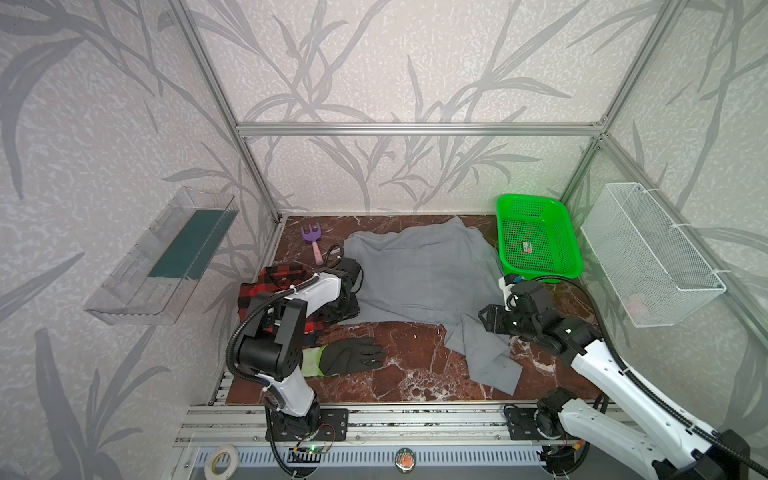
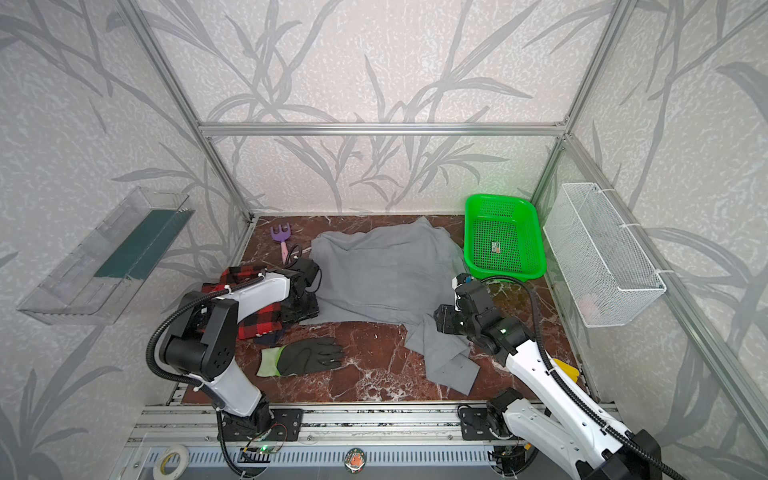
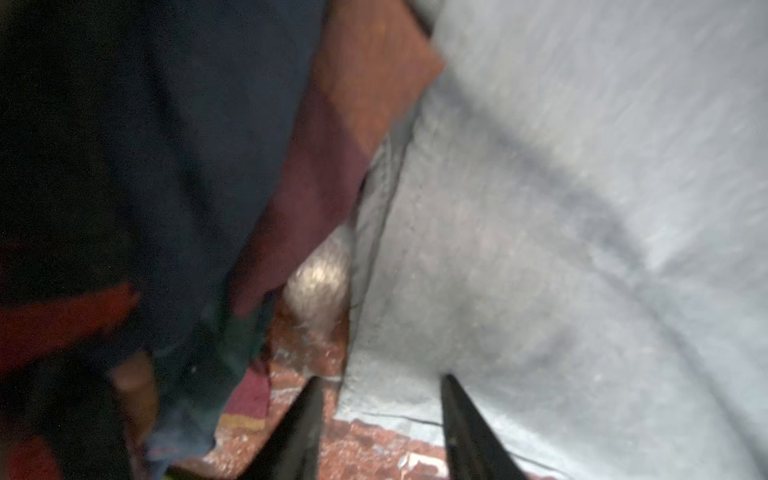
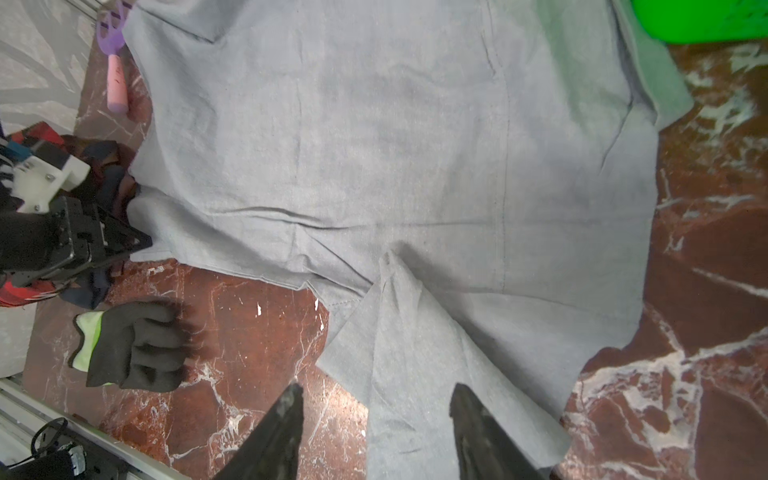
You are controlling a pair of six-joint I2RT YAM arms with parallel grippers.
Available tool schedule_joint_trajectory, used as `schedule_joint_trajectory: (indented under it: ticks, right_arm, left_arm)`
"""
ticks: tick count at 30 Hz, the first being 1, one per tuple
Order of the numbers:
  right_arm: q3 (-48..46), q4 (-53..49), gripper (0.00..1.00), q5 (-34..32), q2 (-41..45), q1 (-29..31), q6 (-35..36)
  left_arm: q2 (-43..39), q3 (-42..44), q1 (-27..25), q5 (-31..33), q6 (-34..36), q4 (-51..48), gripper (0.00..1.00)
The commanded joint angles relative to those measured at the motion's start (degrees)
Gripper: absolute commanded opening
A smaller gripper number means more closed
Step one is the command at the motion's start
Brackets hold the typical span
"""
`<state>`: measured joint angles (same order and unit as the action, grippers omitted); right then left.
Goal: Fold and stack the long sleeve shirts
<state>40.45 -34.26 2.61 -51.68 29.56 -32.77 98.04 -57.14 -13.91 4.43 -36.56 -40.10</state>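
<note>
— Which colours did you see on your table (image 1: 411, 353)?
— You saw red-brown marble veined white, a plain grey shirt (image 1: 415, 274), a red-and-black plaid shirt (image 2: 266, 313), a black glove (image 1: 353, 355) cuffed yellow-green, a green basket (image 1: 542, 272), a purple-and-pink rake (image 1: 313, 245).

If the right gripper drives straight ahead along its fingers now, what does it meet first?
Most likely the grey shirt: its sleeve lies just ahead of the open right gripper, between the fingers in the wrist view. Height above the cloth is unclear.
</note>
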Motion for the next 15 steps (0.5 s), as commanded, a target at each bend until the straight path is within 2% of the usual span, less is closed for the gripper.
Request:
schedule_joint_trajectory:
  ticks: [1,4,8,12,15]
  right_arm:
    - [-2.6,-4.8,0.60,-2.9,0.7,2.4,-3.0]
    - [-4.5,-6.9,0.62,-4.5,0.8,5.2,-5.9]
    - [-6.2,-10.4,0.63,-6.9,-0.5,8.4,-10.2]
    - [-6.3,-14.2,0.62,-7.5,-4.5,9.2,-12.5]
    - [-7.6,-14.3,0.62,-7.2,-4.3,10.7,-13.8]
  left_arm:
    - [1.9,-0.3,0.0,0.3,-0.1,0.0,0.39]
    - [1.9,-0.2,0.0,0.1,0.1,-0.1,0.34]
    - [1.8,-0.1,-0.1,-0.5,0.1,-0.1,0.20]
    - [0.6,-0.2,-0.1,-0.7,-0.2,-0.8,0.00]
    - [-1.8,0.2,-0.1,-1.0,-0.4,-1.2,0.00]
